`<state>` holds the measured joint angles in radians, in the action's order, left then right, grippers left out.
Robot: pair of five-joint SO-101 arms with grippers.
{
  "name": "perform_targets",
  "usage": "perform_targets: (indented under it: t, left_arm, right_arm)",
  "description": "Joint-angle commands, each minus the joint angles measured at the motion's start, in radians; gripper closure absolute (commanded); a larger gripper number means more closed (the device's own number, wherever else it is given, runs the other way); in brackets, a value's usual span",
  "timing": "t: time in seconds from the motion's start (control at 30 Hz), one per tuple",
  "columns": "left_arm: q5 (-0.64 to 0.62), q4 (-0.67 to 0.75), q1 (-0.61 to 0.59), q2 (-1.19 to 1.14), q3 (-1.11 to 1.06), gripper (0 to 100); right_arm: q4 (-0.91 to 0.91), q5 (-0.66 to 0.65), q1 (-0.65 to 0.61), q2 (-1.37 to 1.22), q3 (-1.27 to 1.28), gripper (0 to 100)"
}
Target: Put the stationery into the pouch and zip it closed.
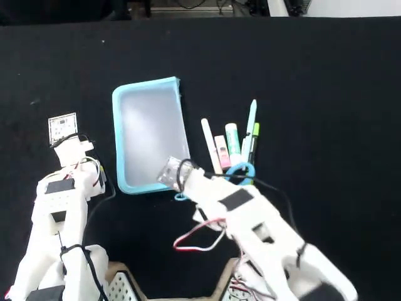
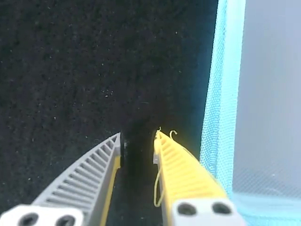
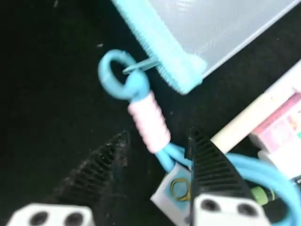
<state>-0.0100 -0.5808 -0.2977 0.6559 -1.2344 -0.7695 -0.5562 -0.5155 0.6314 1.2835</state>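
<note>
Right gripper (image 3: 160, 136): jaws apart, straddling the pink-beaded zip cord (image 3: 148, 120), whose length runs away from it to the pouch (image 3: 225, 23) corner. Pens (image 1: 232, 144): side by side just right of the pouch, nearest this arm. Left gripper (image 2: 137, 136): jaws apart, beside the pouch's opposite edge.

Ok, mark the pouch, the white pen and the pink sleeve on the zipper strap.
pouch (image 1: 150, 132), high view, middle of its translucent face.
white pen (image 1: 210, 145), high view, mid-barrel.
pink sleeve (image 3: 149, 121), right wrist view, its middle.
</note>
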Motion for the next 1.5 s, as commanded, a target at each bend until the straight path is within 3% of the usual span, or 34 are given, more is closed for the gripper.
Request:
perform_targets:
  t: [0.0,0.13,0.27,0.67,0.73,0.9,1.0,1.13,1.27,1.47]
  left_arm:
    - [-0.003,0.017,-0.001,0.008,0.012,88]
    - [-0.002,0.017,-0.001,0.008,0.012,88]
    - [-0.002,0.017,-0.001,0.008,0.013,88]
    - [-0.002,0.017,-0.001,0.008,0.012,88]
    - [-0.002,0.017,-0.001,0.008,0.013,88]
    - [-0.002,0.017,-0.001,0.008,0.012,88]
    - [-0.002,0.017,-0.001,0.008,0.012,88]
    - [-0.002,0.017,-0.001,0.008,0.012,88]
    - [-0.002,0.017,-0.001,0.008,0.012,88]
    - [-0.002,0.017,-0.001,0.008,0.012,88]
  right_arm:
    - [0.018,-0.011,0.015,-0.151,-0.153,80.1]
    - [0.018,-0.011,0.015,-0.223,-0.188,81.6]
    - [0.011,-0.011,0.017,-0.217,-0.191,99.5]
    - [-0.457,-0.017,0.075,0.226,-0.200,98.2]
    - [-0.442,-0.018,0.077,0.234,-0.153,97.1]
    - [-0.374,-0.011,0.077,0.234,-0.054,81.2]
    - [-0.365,0.002,0.071,0.240,-0.061,81.9]
    - [-0.362,0.115,0.002,0.236,-0.108,82.2]
    - [-0.250,0.166,-0.089,0.234,-0.062,82.2]
    - [-0.075,0.206,-0.098,0.234,0.030,82.4]
